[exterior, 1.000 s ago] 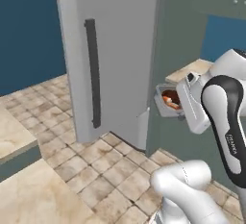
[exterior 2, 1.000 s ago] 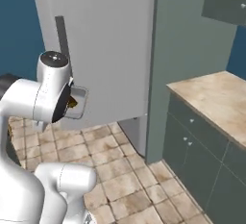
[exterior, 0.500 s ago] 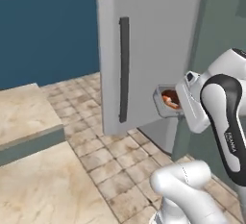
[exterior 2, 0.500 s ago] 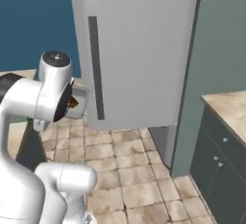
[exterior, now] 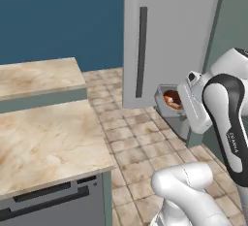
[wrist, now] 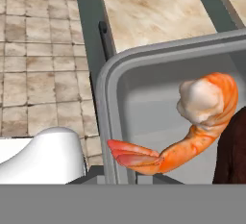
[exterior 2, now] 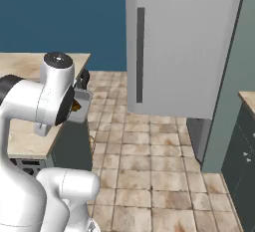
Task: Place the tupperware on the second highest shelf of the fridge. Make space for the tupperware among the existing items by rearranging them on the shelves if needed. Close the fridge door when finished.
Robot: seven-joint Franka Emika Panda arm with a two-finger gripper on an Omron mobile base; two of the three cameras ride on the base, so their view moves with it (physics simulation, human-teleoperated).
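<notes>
The jaws are gripping the tupperware, holding it in the air above the tiled floor, in front of the fridge door. A shrimp is lying inside the tub. A marble-topped counter is standing to the left.

Base has swung round: both base views have shifted, so the camera moved, not the furniture. The fridge door with its dark bar handle now sits further right in the left base view. A marble-topped counter has come into sight at left, and now lies just beyond the fingers in the hand view.
</notes>
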